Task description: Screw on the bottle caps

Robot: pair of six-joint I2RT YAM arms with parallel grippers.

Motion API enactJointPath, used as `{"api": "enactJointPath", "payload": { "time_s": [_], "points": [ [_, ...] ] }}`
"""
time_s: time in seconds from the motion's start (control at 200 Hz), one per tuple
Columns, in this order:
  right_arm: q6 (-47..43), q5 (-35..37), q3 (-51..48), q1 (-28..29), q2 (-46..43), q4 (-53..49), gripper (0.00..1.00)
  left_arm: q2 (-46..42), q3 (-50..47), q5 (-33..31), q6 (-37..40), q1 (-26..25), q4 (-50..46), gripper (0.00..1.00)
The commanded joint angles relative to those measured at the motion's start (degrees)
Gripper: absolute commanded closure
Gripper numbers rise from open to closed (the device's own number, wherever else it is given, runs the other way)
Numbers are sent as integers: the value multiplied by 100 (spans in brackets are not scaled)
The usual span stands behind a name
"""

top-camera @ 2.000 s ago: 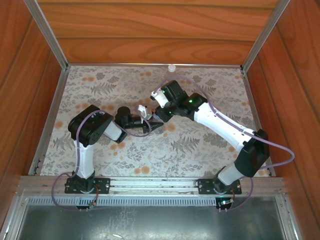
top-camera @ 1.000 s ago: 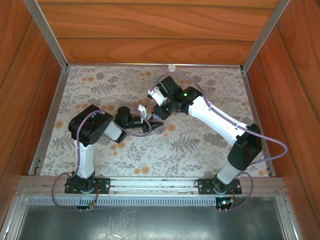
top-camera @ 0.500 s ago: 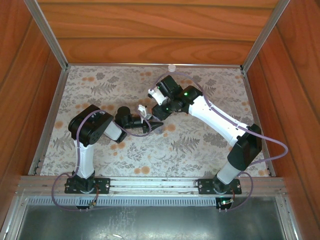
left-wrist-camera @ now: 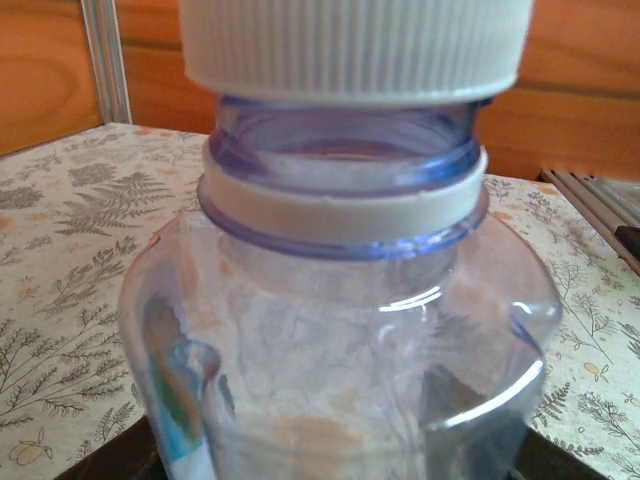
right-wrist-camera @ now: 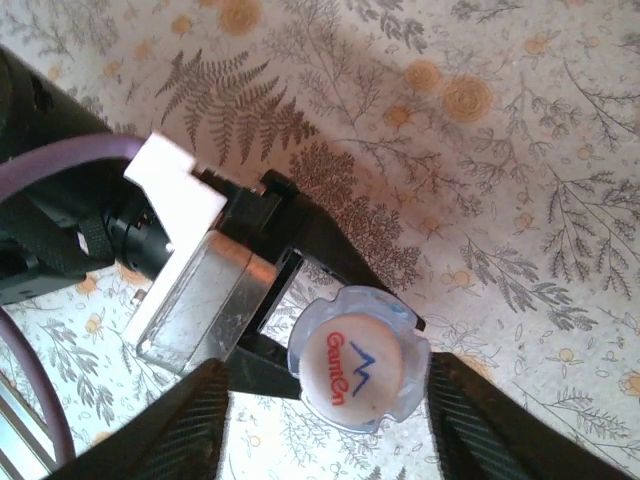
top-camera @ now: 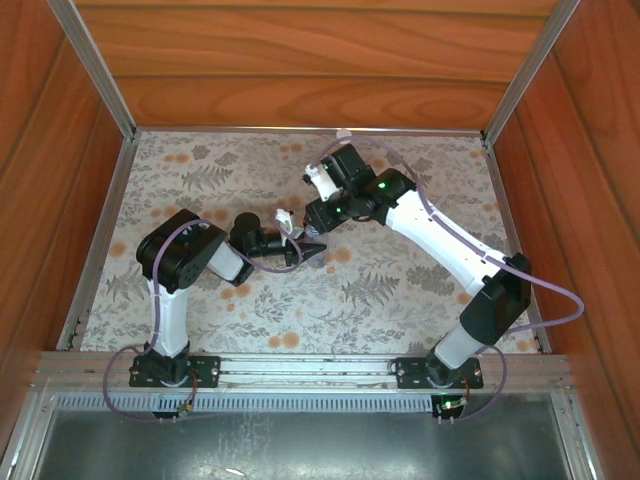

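**Cap on, tightening apparently unfinished on the first bottle**

Above a fern-patterned tabletop [top-camera: 200,300], the left gripper [top-camera: 308,248] is pressed together on the body of a small, clear, bluish-lilac plastic bottle [left-wrist-camera: 340,350] and holds it upright near the middle of the table. A ribbed, opaque white screw cap [left-wrist-camera: 355,45], printed on top in red and blue, sits on the bottle's mouth. In the left wrist view, a band of bare, tinted neck shows between the cap's skirt and the white collar ring [left-wrist-camera: 340,205] below it. This suggests the cap is started on the thread but not yet wound fully down.

The right gripper [right-wrist-camera: 330,400] hangs directly over the cap. Its two dark fingers [right-wrist-camera: 205,425] are spread to either side of the cap and are not pinching it.

By this reading, the first bottle needs more grips and turns from the right claw before it is done. The second bottle and its cap cannot be made out. A small whitish object [top-camera: 343,132] at the table's far edge, just behind the right arm, is too small to identify, so the state of the second bottle is unknown.
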Motion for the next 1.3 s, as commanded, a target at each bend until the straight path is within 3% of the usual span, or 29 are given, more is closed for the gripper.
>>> {"api": "enactJointPath", "payload": {
  "time_s": [0.0,1.295],
  "points": [
    [302,-212,82,-157,7,-4,51,44,81,89,-38,15,39,50],
    [87,-372,-287,-361,426,-117,59,60,135,127,-47,10,-18,50]
  ]
}}
